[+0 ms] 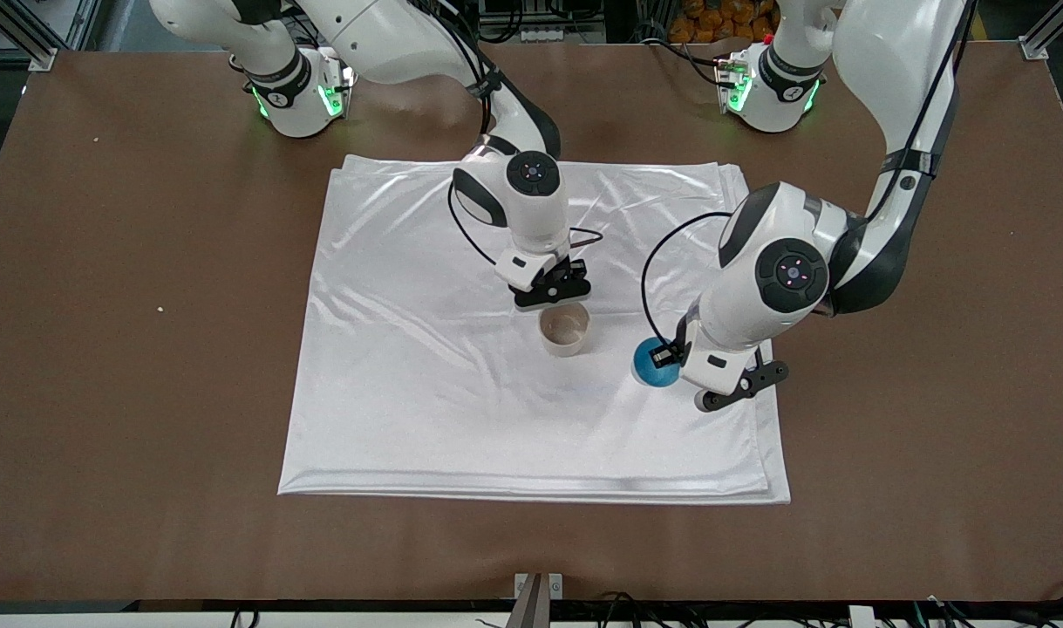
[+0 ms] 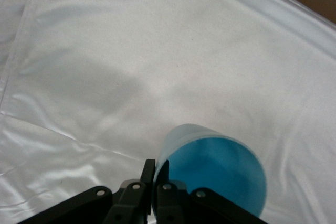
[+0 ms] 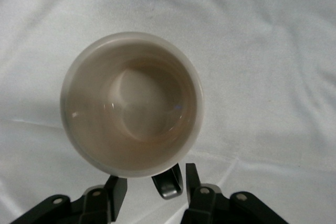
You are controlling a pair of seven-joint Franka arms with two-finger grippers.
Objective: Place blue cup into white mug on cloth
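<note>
The white mug (image 1: 565, 330) stands upright and empty on the cloth (image 1: 409, 392), near its middle. My right gripper (image 1: 559, 296) is open just above the mug. In the right wrist view its fingers (image 3: 116, 190) straddle the black handle (image 3: 170, 184) of the mug (image 3: 131, 103) without closing on it. My left gripper (image 1: 666, 356) is shut on the rim of the blue cup (image 1: 651, 363), low over the cloth toward the left arm's end. In the left wrist view (image 2: 156, 182) one finger is inside the cup (image 2: 215, 169) and one outside. I cannot tell whether the cup touches the cloth (image 2: 157, 51).
The cloth lies on a brown table (image 1: 147, 392) with bare surface all round it. Two small light specks (image 1: 159, 309) lie on the table toward the right arm's end. A small metal bracket (image 1: 538, 593) sits at the table's front edge.
</note>
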